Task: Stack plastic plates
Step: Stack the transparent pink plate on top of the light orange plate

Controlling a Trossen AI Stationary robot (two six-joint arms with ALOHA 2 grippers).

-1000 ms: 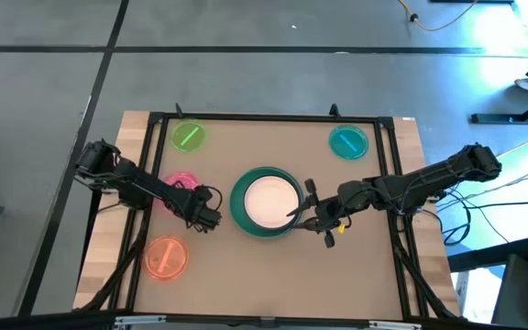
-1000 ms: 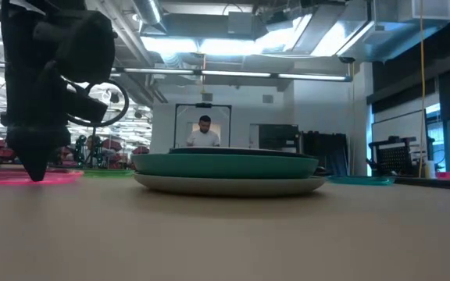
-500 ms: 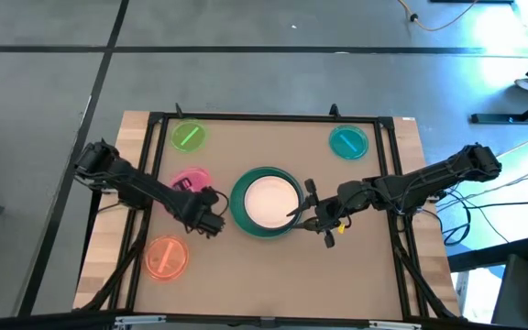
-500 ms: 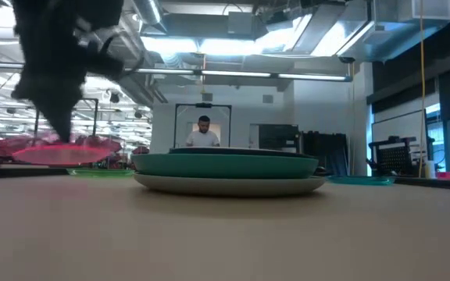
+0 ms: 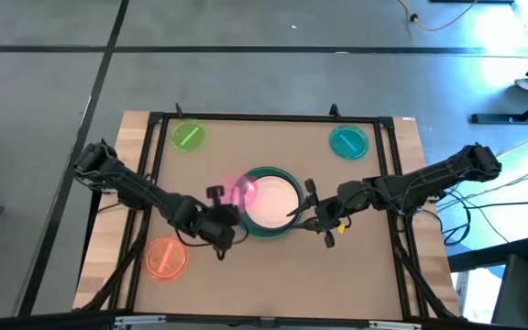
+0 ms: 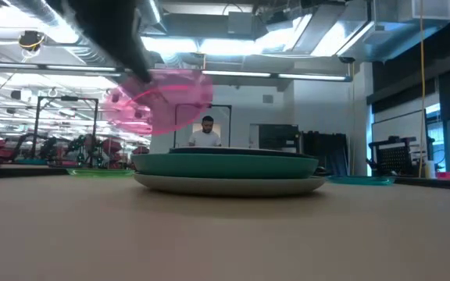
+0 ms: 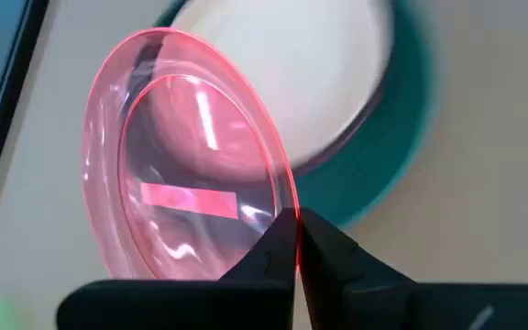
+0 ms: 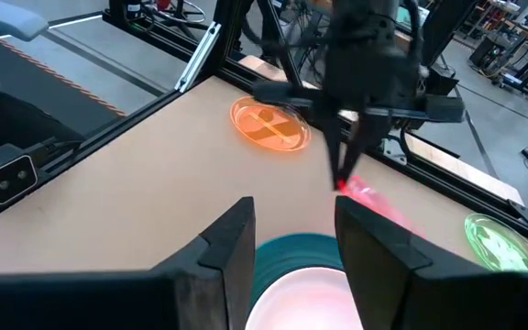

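A stack of larger plates sits mid-table, cream on top with a teal-green rim around it; in the low view a cream plate lies at its bottom. My left gripper is shut on the small translucent pink plate, held tilted above the stack's left edge. My right gripper is open just right of the stack, its fingers over the stack's rim. The small green plate, teal plate and orange plate lie flat on the table. My left gripper pinches the pink plate's rim between its two fingers, at the rim's near-left part. The fingers come from the table's left-near side. The plate is lifted clear and stands tilted on edge, over the stack's left side.
A black frame runs round the table top. A person stands far behind the table in the room. Bare table top lies near the front edge.
My left gripper has lifted the pink plate off the table's left part and carried it right, toward the stack, tipping it from flat to steeply tilted. My right arm has kept still.
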